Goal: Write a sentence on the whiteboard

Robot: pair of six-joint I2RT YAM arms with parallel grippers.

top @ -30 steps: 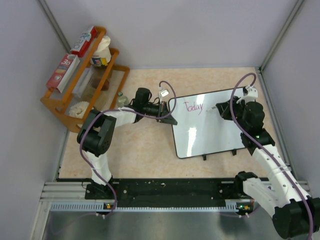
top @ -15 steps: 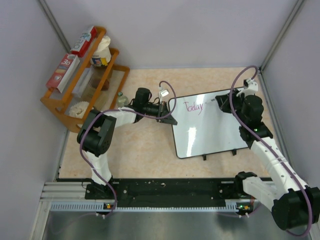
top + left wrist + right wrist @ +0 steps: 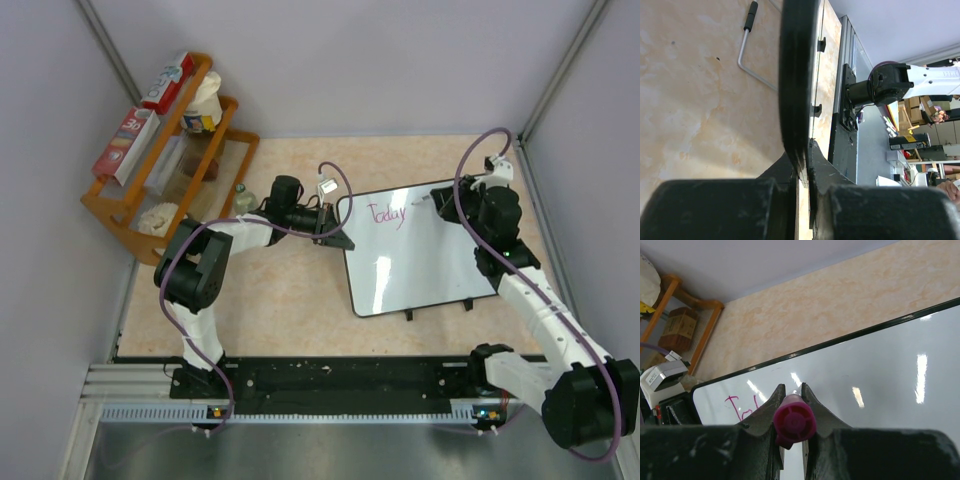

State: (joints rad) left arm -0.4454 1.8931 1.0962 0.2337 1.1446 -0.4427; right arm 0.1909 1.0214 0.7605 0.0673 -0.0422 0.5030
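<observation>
My left gripper (image 3: 335,228) is clamped tight on the left edge of the whiteboard (image 3: 420,260), which lies on the right half of the table (image 3: 280,300). My right gripper (image 3: 443,203) pinches a magenta marker (image 3: 794,422) over the board's far edge, just right of the sentence (image 3: 386,213), which reads "Today".

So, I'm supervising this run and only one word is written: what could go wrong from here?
The left gripper clamps only the left edge of the glossy white, black-framed whiteboard; writing pressure far to the right might pivot it. The right gripper pinches the round magenta marker just at its fingertips, so it could tilt or slip. It sits beside the pink handwritten "Today" and might smear it.
</observation>
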